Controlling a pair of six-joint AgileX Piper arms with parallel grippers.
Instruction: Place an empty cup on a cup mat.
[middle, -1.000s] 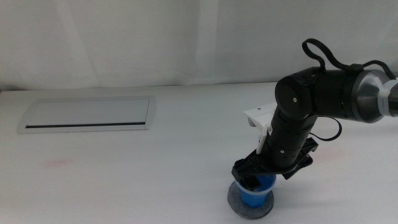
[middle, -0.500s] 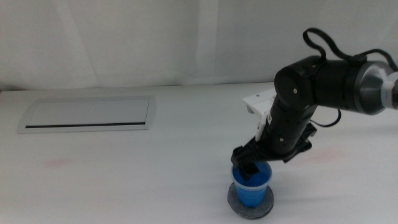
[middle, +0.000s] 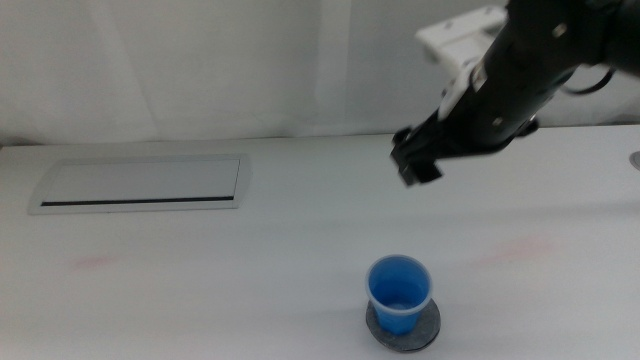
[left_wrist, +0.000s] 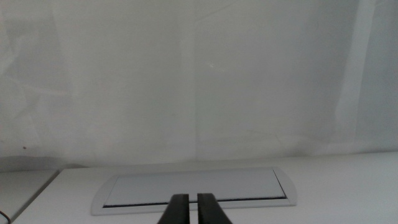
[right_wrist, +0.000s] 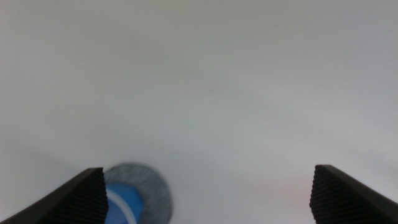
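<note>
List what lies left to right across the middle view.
White panel → blue cup standing on the cup mat → right gripper, raised above the table with jaws open.

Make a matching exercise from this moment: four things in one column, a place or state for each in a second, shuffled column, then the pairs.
Things:
1. cup
2. cup mat
3. right end effector
4. left end effector

Place or state:
A. shut, facing the white panel
B. flat under the blue thing
C. open, raised above the table
D. upright on the grey disc

Pairs: 1-D, 2-B, 3-C, 4-A
</note>
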